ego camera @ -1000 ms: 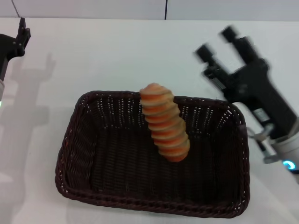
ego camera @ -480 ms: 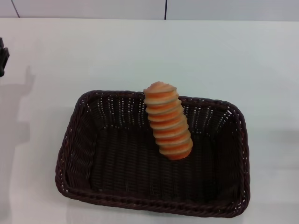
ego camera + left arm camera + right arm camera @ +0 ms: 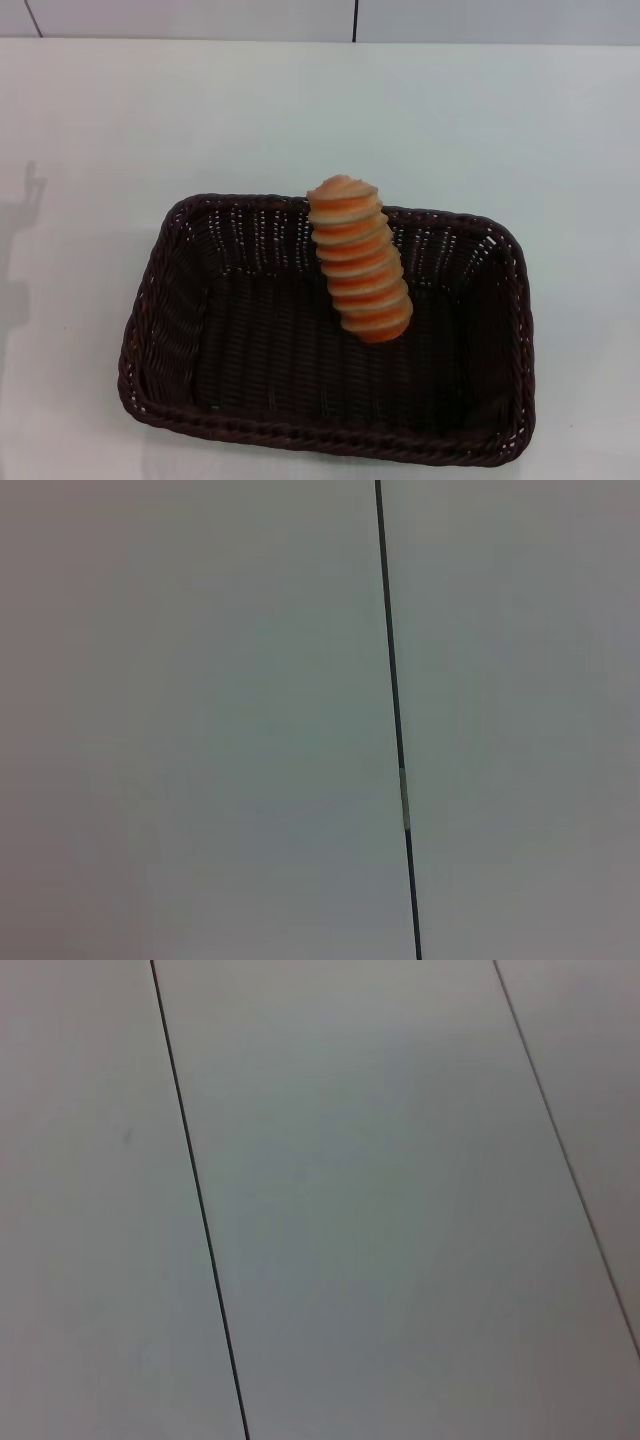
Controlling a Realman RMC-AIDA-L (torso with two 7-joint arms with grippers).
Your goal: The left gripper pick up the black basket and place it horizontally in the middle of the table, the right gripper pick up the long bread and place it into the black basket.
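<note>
The black basket (image 3: pixel 180 300) lies lengthwise across the near middle of the white table (image 3: pixel 480 130) in the head view. The long bread (image 3: pixel 358 258), ribbed tan and orange, lies inside the basket, leaning with one end on the far rim and the other on the basket floor. Neither gripper shows in any view. Only a faint arm shadow lies on the table at the far left. The two wrist views show plain pale panels with dark seams.
A wall with a dark vertical seam (image 3: pixel 355 20) runs behind the table's far edge. The left wrist view shows one seam (image 3: pixel 395 720); the right wrist view shows two seams (image 3: pixel 200 1210).
The right gripper has withdrawn to the right and left the head view. The left gripper has withdrawn off the left edge. The bread and basket have not moved.
</note>
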